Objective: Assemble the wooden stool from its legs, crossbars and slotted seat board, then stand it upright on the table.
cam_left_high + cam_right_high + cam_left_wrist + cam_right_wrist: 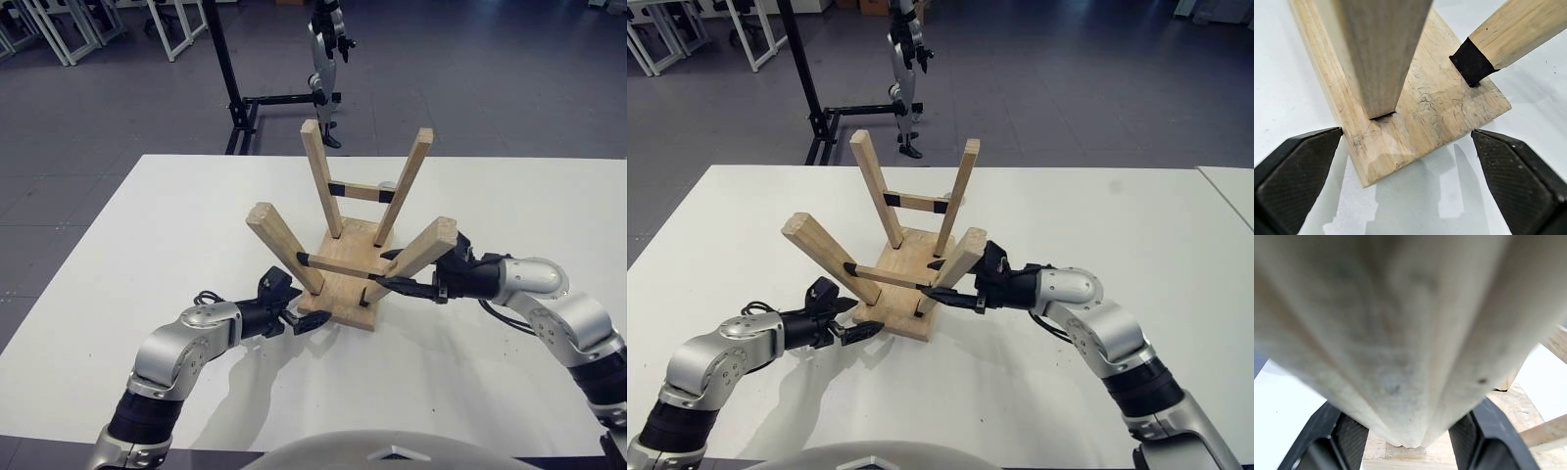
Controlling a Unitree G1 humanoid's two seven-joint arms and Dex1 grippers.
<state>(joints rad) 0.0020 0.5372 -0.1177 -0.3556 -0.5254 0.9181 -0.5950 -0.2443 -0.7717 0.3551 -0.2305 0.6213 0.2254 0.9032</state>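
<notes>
The wooden stool lies upside down in the middle of the white table (147,245), its seat board (338,291) flat and four legs pointing up and outward. One crossbar (361,191) joins the far legs, another (338,265) the near legs. My left gripper (302,305) is open at the board's near-left corner, low over the table; the wrist view shows that corner (1400,147) between its spread fingertips, at the foot of the near-left leg (279,245). My right gripper (380,271) is shut on the near-right leg (423,249) around its mid-height, with pads (1349,435) on either side.
Beyond the table's far edge stand a black metal stand (235,98) and another robot figure (326,49) on the grey floor. Bare table surface lies to the left, right and front of the stool.
</notes>
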